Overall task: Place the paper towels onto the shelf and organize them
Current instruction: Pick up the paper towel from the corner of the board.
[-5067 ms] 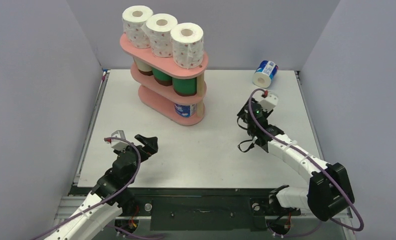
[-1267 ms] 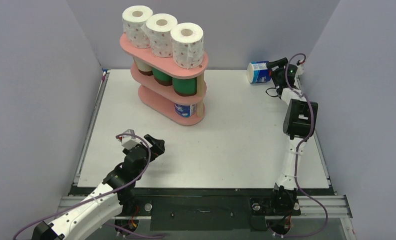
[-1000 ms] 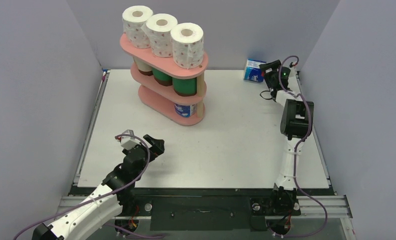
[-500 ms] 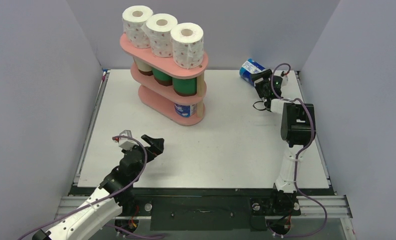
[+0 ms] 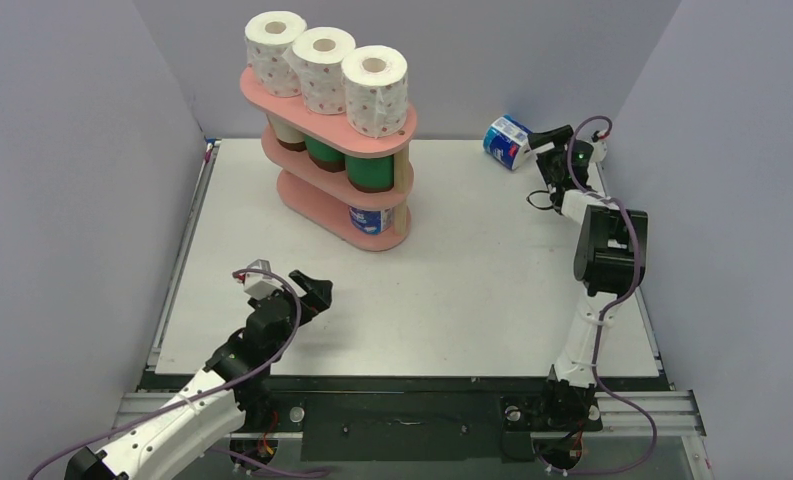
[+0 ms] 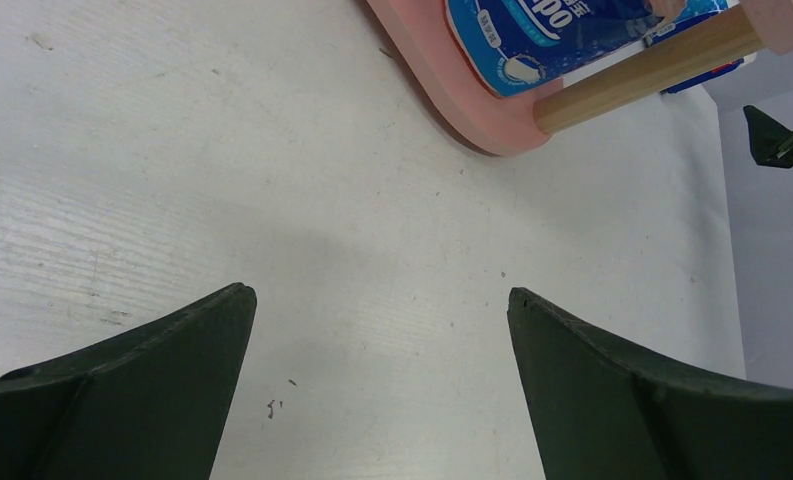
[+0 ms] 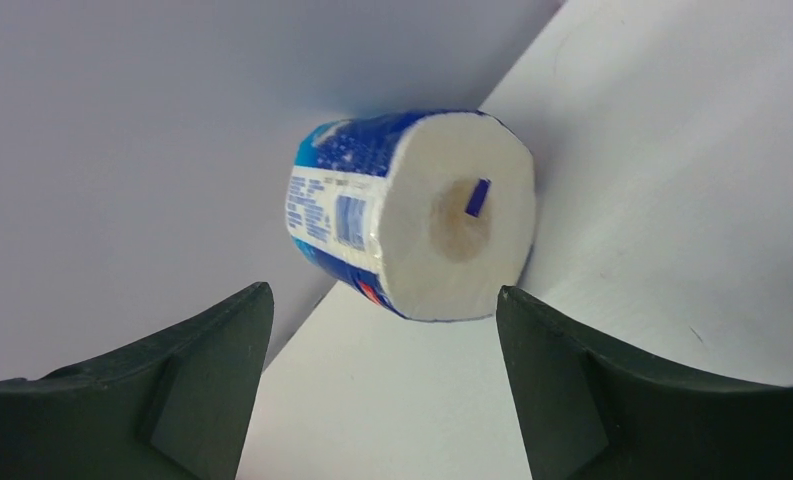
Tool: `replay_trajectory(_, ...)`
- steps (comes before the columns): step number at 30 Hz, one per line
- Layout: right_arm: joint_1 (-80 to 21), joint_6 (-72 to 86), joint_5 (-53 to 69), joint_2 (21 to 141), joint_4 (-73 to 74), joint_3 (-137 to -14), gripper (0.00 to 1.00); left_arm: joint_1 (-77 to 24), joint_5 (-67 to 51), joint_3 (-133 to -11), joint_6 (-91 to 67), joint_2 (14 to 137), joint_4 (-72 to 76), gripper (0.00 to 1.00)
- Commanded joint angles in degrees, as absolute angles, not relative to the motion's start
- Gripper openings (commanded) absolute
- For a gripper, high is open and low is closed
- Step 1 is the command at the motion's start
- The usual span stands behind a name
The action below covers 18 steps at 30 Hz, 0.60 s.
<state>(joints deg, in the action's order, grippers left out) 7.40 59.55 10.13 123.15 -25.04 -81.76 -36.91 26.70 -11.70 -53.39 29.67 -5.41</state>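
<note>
Right wrist view: blue-white roll (image 7: 412,215) on its side at table (image 7: 672,150) far-right corner, core nearly end-on to right gripper (image 7: 384,300), jaws spread, empty, just short.

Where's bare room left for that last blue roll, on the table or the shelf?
Table: wide bare stretch between the shelf, the left gripper and the right arm. Bottom tier looks free beside its blue-white roll. Crowded: the two upper tiers, full; far right corner, where the right gripper faces the loose roll.

A white table (image 5: 472,270) sits enclosed by plain lavender-grey walls (image 5: 72,150) on three sides under even light.
</note>
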Motion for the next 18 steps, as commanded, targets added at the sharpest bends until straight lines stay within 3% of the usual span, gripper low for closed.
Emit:
replay_trajectory(1,7.0,58.3,9.8,125.3,-26.6,-88.7,0.78,-36.5,26.5,-12.8,-52.6,30.8,-1.3,0.97)
replay_trajectory(18,5.4,58.4,9.6,131.9,-22.8,-96.7,0.78,-36.5,27.1,-12.7,-52.3,34.1,1.9,0.98)
